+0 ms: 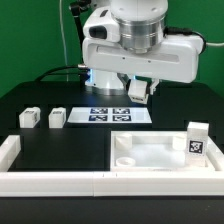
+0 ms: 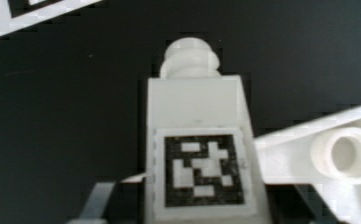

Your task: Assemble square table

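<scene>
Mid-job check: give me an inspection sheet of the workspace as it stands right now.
Surface: black table; marker board lying flat on it.
Job's things: square slab beside the border wall; loose leg and second loose leg side by side on the table; upright leg at the slab's edge on the exterior view's right; held leg in the gripper.
Clutter: nothing seen.
Grippers: gripper shut on the held leg, raised near the marker board.
Cables: black cable along the arm; white cable at the exterior view's right edge.
Surroundings: green backdrop.
</scene>
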`<state>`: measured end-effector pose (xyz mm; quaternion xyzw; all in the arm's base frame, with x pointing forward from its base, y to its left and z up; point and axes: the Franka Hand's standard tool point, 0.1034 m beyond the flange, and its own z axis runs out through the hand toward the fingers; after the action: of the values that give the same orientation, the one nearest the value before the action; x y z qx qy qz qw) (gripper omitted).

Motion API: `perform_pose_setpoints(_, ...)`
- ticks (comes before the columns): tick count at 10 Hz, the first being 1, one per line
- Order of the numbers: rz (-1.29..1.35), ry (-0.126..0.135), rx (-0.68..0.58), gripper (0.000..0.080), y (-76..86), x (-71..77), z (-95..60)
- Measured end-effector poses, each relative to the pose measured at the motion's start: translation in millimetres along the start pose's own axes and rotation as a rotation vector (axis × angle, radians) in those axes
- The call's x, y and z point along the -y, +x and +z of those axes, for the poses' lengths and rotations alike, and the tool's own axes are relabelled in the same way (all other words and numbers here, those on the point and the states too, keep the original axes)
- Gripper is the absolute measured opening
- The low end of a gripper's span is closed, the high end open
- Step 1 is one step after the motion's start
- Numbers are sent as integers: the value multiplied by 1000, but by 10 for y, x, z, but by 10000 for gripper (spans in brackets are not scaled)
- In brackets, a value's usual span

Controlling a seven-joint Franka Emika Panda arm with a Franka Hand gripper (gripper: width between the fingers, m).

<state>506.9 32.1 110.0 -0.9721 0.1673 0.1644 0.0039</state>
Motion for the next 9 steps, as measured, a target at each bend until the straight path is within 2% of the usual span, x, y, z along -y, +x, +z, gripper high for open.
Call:
perform_pose_setpoints(1, 6, 16, -115, 290, 171, 79, -49)
perform_pose_setpoints(3, 12, 47, -320, 290, 644, 78, -421)
perform_pose_setpoints(4, -27, 15, -405, 290, 786, 49, -572)
perform_pose_setpoints(5, -49, 9, -508, 290, 874, 118, -693)
perform_pose_setpoints(6, -59, 24, -572, 290, 850, 153, -611)
perform_pose_setpoints(7, -64, 26, -589, 290, 824, 152, -550)
perform_pose_setpoints(8, -74, 47, -674, 290, 868, 206, -604)
perform_pose_setpoints(9, -91, 63, -755, 290, 862, 253, -589)
